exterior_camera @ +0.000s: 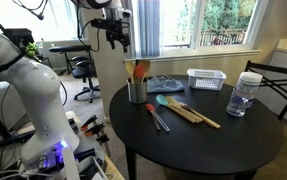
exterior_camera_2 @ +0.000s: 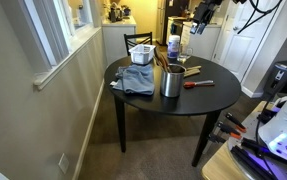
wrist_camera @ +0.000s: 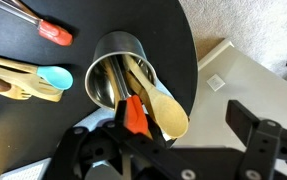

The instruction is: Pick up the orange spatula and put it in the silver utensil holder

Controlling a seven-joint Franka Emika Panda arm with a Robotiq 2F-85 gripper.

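High above the black round table [exterior_camera: 213, 150], my gripper [exterior_camera: 116, 38] hangs in the air with its fingers apart and nothing between them. In the wrist view one dark finger [wrist_camera: 251, 128] stands off at the right, and the space beside it is open down to the table and the floor.

The orange spatula [exterior_camera: 139, 70] is not in my grasp. It stands in the silver utensil holder [exterior_camera: 136, 93], its orange head poking above the rim, with a couple of wooden utensils [exterior_camera: 131, 72] beside it in the same cup. The holder sits upright on the table near its edge, well below my gripper. From the wrist I look down into its mouth [wrist_camera: 111, 72]; the orange head [wrist_camera: 135, 116] and a wooden spoon [wrist_camera: 169, 116] lean out toward the camera.

Around the holder, all lying flat on the table:
- a teal spatula [exterior_camera: 163, 100] just beside it
- a red-tipped utensil [exterior_camera: 156, 117] near the table's front
- wooden spatulas [exterior_camera: 191, 113] toward the middle
- a blue-grey cloth [exterior_camera: 167, 83] behind it

Farther off stand a white mesh basket [exterior_camera: 206, 78] and a clear jar [exterior_camera: 243, 95] with a white lid — both well apart from the holder.

In both exterior views the gripper [exterior_camera_2: 201, 15] is clear of every utensil, touching none of them.
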